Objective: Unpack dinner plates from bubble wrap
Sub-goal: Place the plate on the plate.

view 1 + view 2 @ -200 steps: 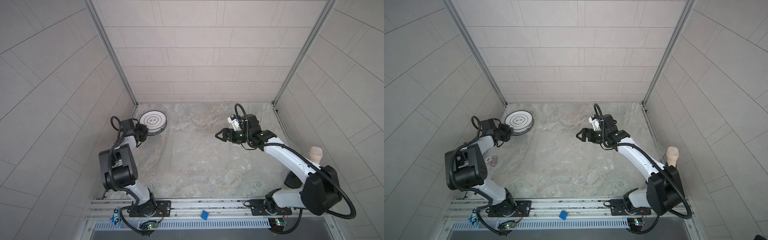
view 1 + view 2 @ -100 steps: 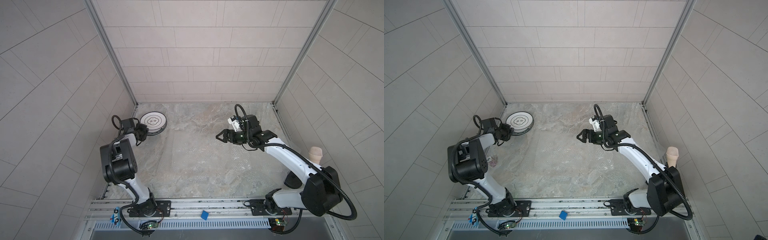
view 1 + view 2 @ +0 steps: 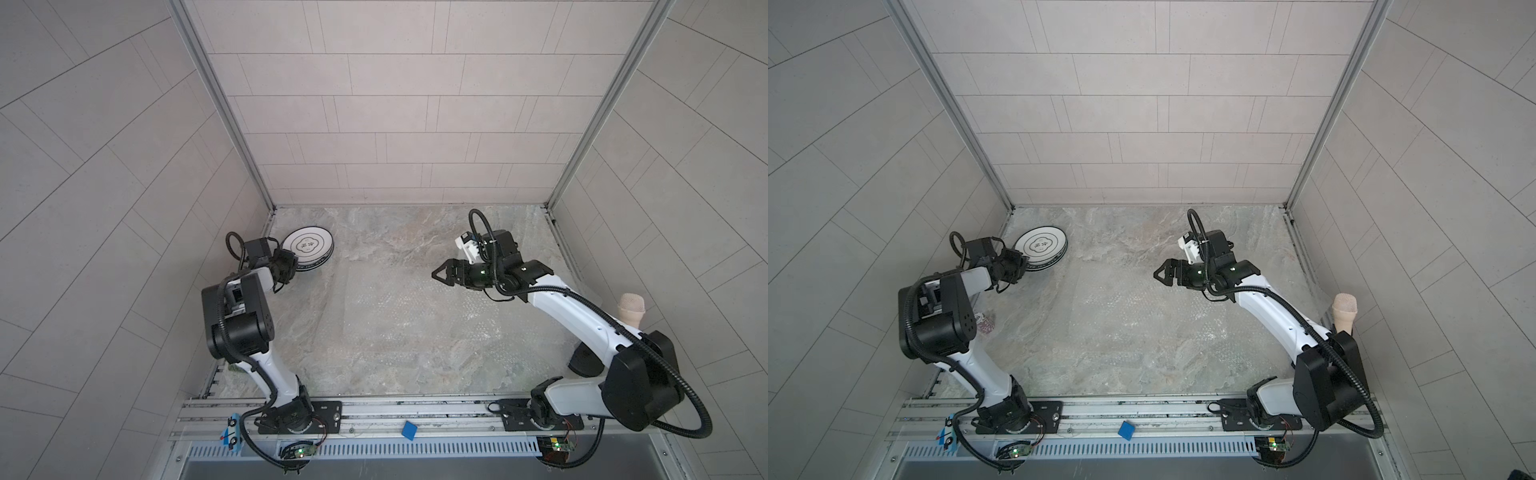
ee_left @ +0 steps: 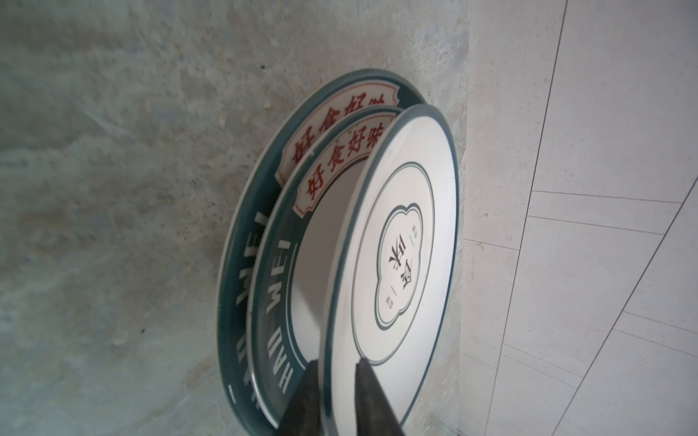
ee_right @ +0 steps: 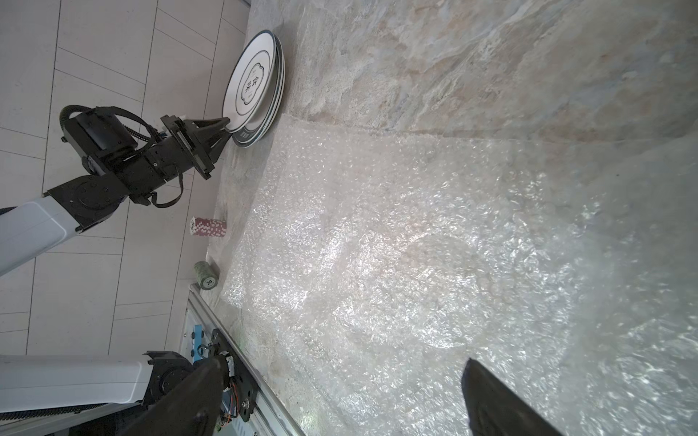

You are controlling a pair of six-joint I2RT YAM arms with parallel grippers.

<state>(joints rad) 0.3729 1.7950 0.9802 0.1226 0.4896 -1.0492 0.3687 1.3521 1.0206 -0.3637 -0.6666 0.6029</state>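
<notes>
Dinner plates are stacked in the back left corner by the wall. The top plate is white with thin grey-green rings and lies tilted on two plates with dark green lettered rims. My left gripper straddles the top plate's near rim, its jaws a little apart and wider than the rim. Bubble wrap lies flat over the middle of the table. My right gripper hovers above the wrap, wide open and empty.
A pinkish textured cup stands at the right wall by the right arm. A red-and-white patterned roll and a small green roll lie along the left wall. A blue block sits on the front rail.
The left jaws have parted slightly around the top plate's rim. The left arm's elbow has shifted a little toward the back. The right arm has barely moved.
</notes>
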